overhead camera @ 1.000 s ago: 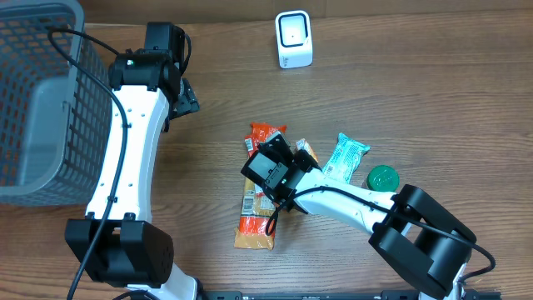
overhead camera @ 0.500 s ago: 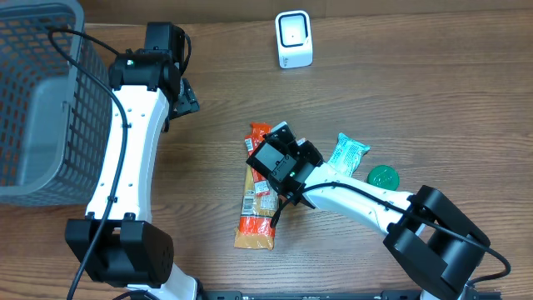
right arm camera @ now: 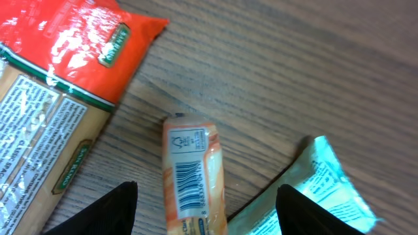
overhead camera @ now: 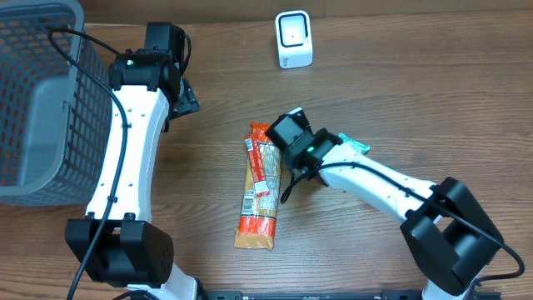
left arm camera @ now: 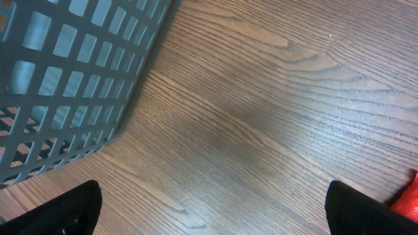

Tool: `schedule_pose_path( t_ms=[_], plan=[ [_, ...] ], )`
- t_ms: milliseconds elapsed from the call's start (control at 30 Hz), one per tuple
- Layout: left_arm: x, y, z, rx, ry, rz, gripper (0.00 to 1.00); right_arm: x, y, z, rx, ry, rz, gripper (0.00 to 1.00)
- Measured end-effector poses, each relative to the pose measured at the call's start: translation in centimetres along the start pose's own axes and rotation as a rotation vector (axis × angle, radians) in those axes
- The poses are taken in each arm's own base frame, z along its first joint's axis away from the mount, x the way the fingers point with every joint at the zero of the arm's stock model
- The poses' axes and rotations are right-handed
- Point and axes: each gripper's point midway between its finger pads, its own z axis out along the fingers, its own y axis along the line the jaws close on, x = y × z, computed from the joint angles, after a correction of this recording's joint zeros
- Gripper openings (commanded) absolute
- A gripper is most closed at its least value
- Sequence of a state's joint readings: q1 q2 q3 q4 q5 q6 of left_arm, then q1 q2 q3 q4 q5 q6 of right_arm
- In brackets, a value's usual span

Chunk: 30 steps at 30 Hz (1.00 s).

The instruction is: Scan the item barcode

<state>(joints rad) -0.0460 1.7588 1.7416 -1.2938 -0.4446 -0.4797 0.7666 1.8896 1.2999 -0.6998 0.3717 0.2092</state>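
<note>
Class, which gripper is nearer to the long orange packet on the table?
Right. The right gripper hovers beside one end of the long orange packet; the left gripper is well away from it, by the grey basket.

Barcode (right arm camera: 189,187) on small orange packet (right arm camera: 194,147)

Overhead high above the whole table (overhead camera: 416,100); wrist views close, downward; orange packet (overhead camera: 260,192) in overhead and right.

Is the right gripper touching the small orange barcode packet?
Apart. In the right wrist view the right gripper stands open, with a clear gap between each finger and the small orange packet.
</note>
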Motion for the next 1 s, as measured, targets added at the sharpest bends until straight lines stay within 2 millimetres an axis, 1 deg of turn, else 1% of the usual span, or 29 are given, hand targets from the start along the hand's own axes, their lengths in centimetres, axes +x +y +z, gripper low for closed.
schedule_pose_path(
  t_ms=[233,333,467,600,733,867,1000],
  plan=[
    [0.0,0.0,0.0,0.0,0.0,0.0,1.0,0.2,-0.5,0.7,-0.096,0.045,0.058,0.71],
    [0.0,0.0,0.0,0.0,0.0,0.0,1.0,0.1,-0.1,0.7,-0.121,0.047,0.061,0.71],
    [0.0,0.0,0.0,0.0,0.0,0.0,1.0,-0.1,0.4,0.6,-0.146,0.04,0.065,0.65],
    [0.0,0.0,0.0,0.0,0.0,0.0,1.0,-0.1,0.5,0.6,-0.156,0.039,0.066,0.56],
    [0.0,0.0,0.0,0.0,0.0,0.0,1.0,0.3,0.6,0.9,-0.156,0.045,0.064,0.54],
    [0.0,0.0,0.0,0.0,0.0,0.0,0.99,0.4,0.6,1.0,-0.157,0.044,0.063,0.47],
    [0.0,0.0,0.0,0.0,0.0,0.0,1.0,0.3,0.6,1.0,-0.158,0.04,0.065,0.45]
  ],
)
